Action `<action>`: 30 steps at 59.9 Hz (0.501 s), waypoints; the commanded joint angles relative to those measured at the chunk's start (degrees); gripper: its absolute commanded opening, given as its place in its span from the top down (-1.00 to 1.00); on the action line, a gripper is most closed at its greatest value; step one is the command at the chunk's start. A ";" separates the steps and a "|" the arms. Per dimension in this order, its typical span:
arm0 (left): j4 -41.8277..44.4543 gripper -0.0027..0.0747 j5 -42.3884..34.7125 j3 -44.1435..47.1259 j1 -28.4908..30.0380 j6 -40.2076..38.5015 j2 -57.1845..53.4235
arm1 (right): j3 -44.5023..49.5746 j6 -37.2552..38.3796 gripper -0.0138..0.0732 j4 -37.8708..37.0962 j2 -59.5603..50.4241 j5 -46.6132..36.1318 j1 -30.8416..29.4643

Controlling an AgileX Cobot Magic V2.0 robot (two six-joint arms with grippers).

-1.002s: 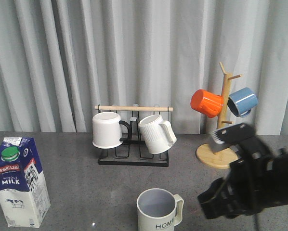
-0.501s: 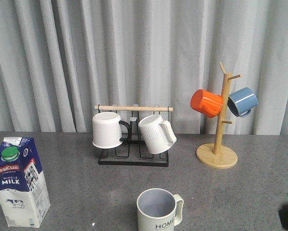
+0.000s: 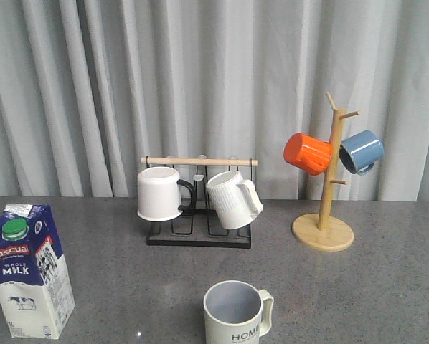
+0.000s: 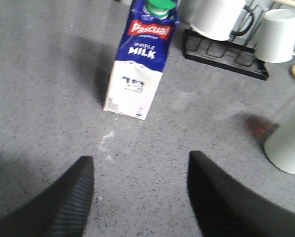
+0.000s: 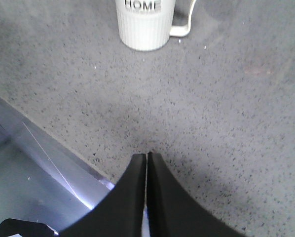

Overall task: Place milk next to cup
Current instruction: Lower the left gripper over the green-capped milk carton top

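Observation:
The milk (image 3: pixel 29 271), a tall blue-and-white carton with a green cap, stands upright at the front left of the grey table. It also shows in the left wrist view (image 4: pixel 142 59). The cup (image 3: pixel 234 312), a pale cream mug marked "HOME", stands at the front centre; it also shows in the right wrist view (image 5: pixel 145 22) and at the edge of the left wrist view (image 4: pixel 289 145). My left gripper (image 4: pixel 137 168) is open and empty, short of the carton. My right gripper (image 5: pixel 146 157) is shut and empty, near the table's front edge, short of the cup. Neither gripper shows in the front view.
A black wire rack (image 3: pixel 198 233) at the back centre holds a plain white mug (image 3: pixel 161 193) with a black handle and a ribbed white mug (image 3: pixel 232 199). A wooden mug tree (image 3: pixel 323 231) at the back right carries an orange mug (image 3: pixel 308 153) and a blue mug (image 3: pixel 361 151).
My right arm has drawn back out of the front view, from the front right of the table. The milk, the cup and the racks have not moved.

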 commanded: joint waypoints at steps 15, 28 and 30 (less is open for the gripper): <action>-6.91 -0.51 5.30 -17.20 -0.16 11.51 14.45 | -0.56 0.21 0.69 0.38 0.03 -7.66 -0.13; -6.87 -0.51 7.87 -31.30 -0.16 17.44 25.56 | -0.56 0.21 0.69 0.00 0.03 -7.59 -0.13; -6.99 -0.51 7.69 -32.65 -0.16 17.30 26.55 | -0.56 0.21 0.69 -0.16 0.03 -7.59 -0.13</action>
